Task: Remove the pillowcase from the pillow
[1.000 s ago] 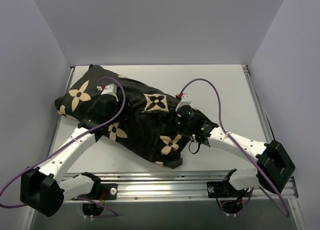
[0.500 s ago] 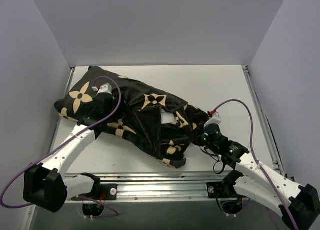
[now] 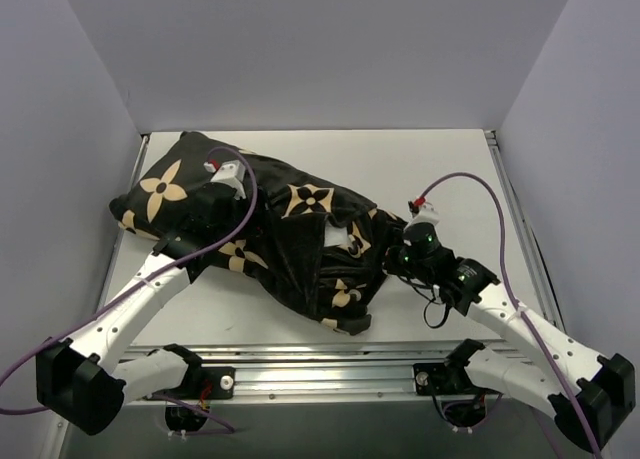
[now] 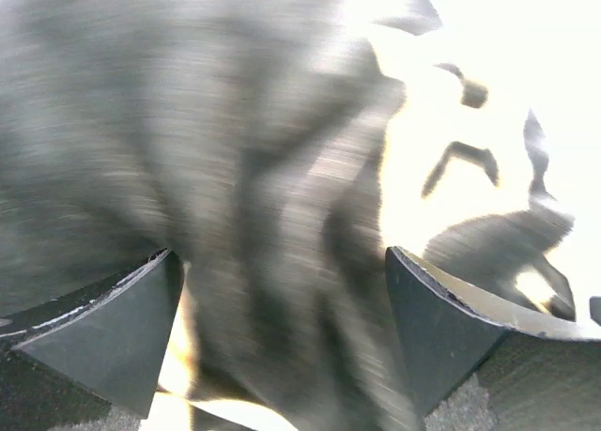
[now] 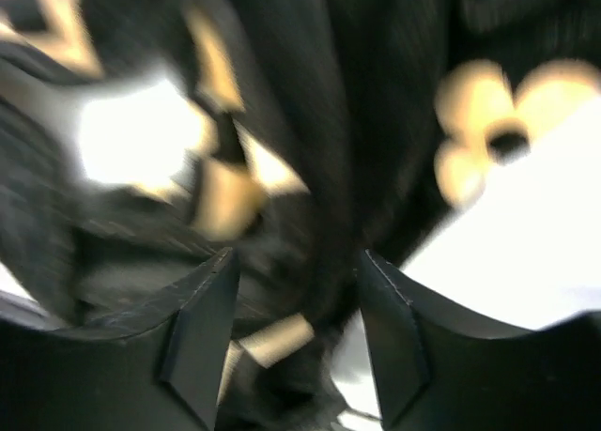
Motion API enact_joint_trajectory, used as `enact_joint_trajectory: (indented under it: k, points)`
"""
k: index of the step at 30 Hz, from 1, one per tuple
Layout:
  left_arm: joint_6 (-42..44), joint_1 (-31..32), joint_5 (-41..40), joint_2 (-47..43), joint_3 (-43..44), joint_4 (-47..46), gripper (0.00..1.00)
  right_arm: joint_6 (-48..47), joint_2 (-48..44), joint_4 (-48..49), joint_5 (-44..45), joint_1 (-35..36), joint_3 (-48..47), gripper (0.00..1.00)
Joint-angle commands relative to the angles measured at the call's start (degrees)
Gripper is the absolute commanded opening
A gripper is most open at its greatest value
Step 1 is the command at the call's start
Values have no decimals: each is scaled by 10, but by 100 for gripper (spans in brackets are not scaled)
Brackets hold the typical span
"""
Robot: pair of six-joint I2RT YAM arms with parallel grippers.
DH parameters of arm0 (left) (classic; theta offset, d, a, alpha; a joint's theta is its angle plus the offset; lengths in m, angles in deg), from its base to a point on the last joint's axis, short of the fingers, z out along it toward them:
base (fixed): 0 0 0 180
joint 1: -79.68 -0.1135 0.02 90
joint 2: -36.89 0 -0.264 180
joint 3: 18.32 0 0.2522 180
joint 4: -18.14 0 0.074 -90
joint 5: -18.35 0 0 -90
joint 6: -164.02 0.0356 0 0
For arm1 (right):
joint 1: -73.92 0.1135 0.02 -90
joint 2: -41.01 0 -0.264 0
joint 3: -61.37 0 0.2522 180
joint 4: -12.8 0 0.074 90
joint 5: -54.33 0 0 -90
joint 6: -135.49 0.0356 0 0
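Observation:
The black pillowcase (image 3: pixel 270 244) with tan flower and star motifs lies across the left and middle of the table. A small patch of the white pillow (image 3: pixel 336 237) shows through a gap in the fabric, and the rest of it is hidden inside. My left gripper (image 3: pixel 207 217) sits low over the pillowcase's left part. In the left wrist view the left gripper (image 4: pixel 280 253) is open wide, with blurred black fabric (image 4: pixel 235 168) between its fingers. My right gripper (image 3: pixel 396 256) is at the pillowcase's right end. The right gripper (image 5: pixel 296 254) is partly open and empty, just short of the pillowcase (image 5: pixel 310 149), beside the pillow patch (image 5: pixel 131 135).
The white table (image 3: pixel 440 169) is bounded by grey walls at the back and sides. A metal rail (image 3: pixel 320 364) runs along the near edge by the arm bases. Purple cables (image 3: pixel 470 179) loop above both wrists.
My right gripper pulled the pillowcase's right end rightward and nearer, which exposed a white pillow patch. It then moved back up to the fabric and its jaws parted. The left gripper stayed on the left part.

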Motion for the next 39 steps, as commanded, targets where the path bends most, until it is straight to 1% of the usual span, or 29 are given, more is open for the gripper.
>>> enact_joint_trajectory:
  k: [1,3,4,5,7,9,12,13,19,21,25,26,28,29,30,31,32,34,35,36,38,39]
  points:
    - [70,83,2,-21,70,-9,96,-65,44,-6,58,-6,-91,52]
    - [103,113,8,-6,88,-23,96,-69,86,13,72,-6,-113,56]
    - [114,141,4,3,99,-24,96,-69,99,25,74,-6,-120,57]
    - [138,153,-3,26,122,-24,96,-68,126,49,78,-6,-129,59]
    - [161,188,-41,54,149,-19,96,-68,154,64,87,-6,-142,60]
    - [184,201,-67,100,187,-9,97,-69,192,84,91,-7,-156,61]
    - [193,215,-77,156,229,9,97,-70,226,118,81,-8,-160,61]
    - [194,218,-80,174,233,8,97,-69,237,132,76,-8,-159,61]
    - [184,231,-85,209,223,-2,97,-71,247,174,50,-8,-130,61]
    - [182,238,-85,215,216,-7,97,-76,252,171,58,-9,-127,61]
    - [175,257,-102,228,181,-29,97,-75,254,178,71,-22,-92,61]
    - [167,257,-107,232,176,-30,97,-75,253,181,72,-27,-86,59]
    - [155,258,-151,246,170,-25,97,-79,248,181,80,-31,-73,55]
    - [134,257,-176,252,166,-10,97,-81,245,180,83,-36,-63,48]
    - [124,257,-222,256,164,-2,97,-82,242,179,87,-40,-58,44]
    - [111,256,-241,265,161,11,97,-85,237,175,92,-44,-52,39]
    - [93,255,-258,268,154,15,97,-86,234,174,93,-49,-38,30]
    - [76,251,-289,274,148,30,97,-87,223,170,92,-74,-22,20]
    - [58,245,-295,274,144,34,97,-85,219,167,91,-85,-14,12]
    - [50,241,-300,271,134,36,97,-85,215,165,89,-109,3,8]
    - [27,221,-299,253,121,41,97,-80,200,152,87,-134,20,1]
    - [21,213,-295,244,105,40,97,-78,193,147,86,-147,39,0]
